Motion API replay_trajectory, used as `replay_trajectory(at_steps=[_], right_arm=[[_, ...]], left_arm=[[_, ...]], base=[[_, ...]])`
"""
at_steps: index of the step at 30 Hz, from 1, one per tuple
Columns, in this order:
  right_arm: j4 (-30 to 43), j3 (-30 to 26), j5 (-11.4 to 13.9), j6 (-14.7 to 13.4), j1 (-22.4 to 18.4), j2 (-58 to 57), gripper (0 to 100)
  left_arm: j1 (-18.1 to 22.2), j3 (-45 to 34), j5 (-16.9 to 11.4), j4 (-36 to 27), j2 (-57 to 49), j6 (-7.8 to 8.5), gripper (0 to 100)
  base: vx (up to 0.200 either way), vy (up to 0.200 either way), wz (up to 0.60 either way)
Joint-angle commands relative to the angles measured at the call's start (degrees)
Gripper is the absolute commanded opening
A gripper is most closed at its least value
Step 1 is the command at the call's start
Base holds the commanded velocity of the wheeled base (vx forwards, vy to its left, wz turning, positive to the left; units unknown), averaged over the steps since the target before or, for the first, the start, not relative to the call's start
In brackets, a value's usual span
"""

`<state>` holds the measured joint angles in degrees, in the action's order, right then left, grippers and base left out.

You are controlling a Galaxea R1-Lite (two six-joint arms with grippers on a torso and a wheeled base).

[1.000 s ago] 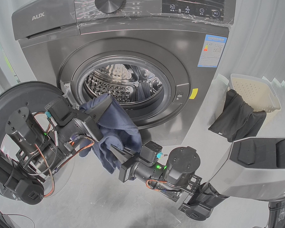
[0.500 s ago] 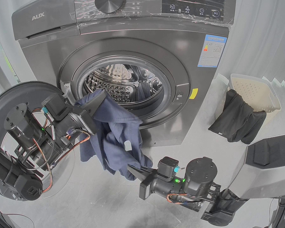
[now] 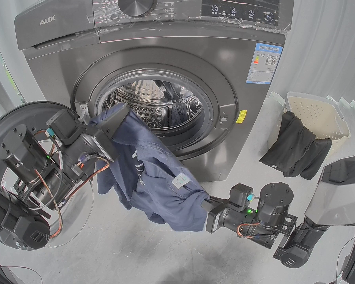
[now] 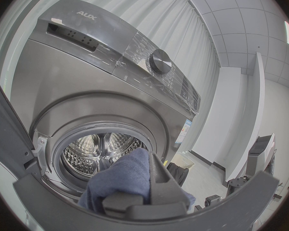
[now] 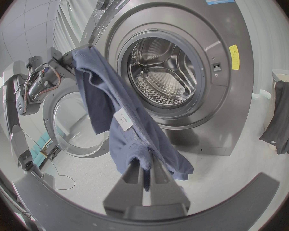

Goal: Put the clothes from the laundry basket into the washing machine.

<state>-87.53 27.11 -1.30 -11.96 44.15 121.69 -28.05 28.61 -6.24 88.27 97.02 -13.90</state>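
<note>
**Item 1.** Navy garment [image 3: 157, 170]: stretched in the air between my two grippers, outside the drum.
- I have the left gripper [image 3: 116, 119] clamped on its upper end, just in front of the drum opening.
- I have the right gripper [image 5: 146, 161] pinched shut on the lower end, lower down and farther out from the machine.
- White label [image 3: 180, 180]: on the cloth, nearer the right gripper.

**Item 2.** Washing machine [image 3: 225, 60]: directly beyond the left gripper. Its drum [image 3: 154, 99] stands open.

**Item 3.** Door [image 3: 23, 119]: swung open, on the left gripper's outer side.

**Item 4.** Laundry basket [image 3: 323, 115]: well apart from the right gripper, on its outer side and beside the machine. A black garment [image 3: 296, 148] is draped over its rim.
</note>
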Motion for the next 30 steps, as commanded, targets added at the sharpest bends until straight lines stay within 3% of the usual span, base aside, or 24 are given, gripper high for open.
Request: replay_trajectory(at_steps=[1, 5, 6, 17, 22, 30], right_arm=[[-0.01, 0.31, 0.16, 0.27, -1.35, -0.31, 0], [-0.01, 0.57, 0.16, 0.45, -1.35, -0.31, 0], [-0.01, 0.57, 0.16, 0.45, -1.35, -0.31, 100], [0.25, -4.35, 0.25, 0.01, -1.97, 2.77, 100], [0.08, -2.68, 0.25, -0.08, -1.79, 4.35, 100], [-0.63, 4.53, 2.53, -0.52, -1.79, 7.42, 100]], left_arm=[[-0.34, 0.04, 0.0, 0.06, -0.61, 0.01, 0], [-0.6, 0.22, 0.0, 0.06, -1.14, 0.01, 0], [-0.69, 0.3, 0.0, 0.06, -1.14, 0.01, 0], [-0.95, 1.45, 0.18, 0.06, -1.84, 0.01, 0], [-0.95, 1.45, 0.18, 0.06, -1.84, 0.01, 0], [-0.95, 1.1, -0.17, 0.06, -1.93, 0.1, 0]], base=[[0.0, 0.0, 0.0], [0.0, 0.0, 0.0], [0.0, 0.0, 0.0], [0.0, 0.0, 0.0], [0.0, 0.0, 0.0], [0.0, 0.0, 0.0]])
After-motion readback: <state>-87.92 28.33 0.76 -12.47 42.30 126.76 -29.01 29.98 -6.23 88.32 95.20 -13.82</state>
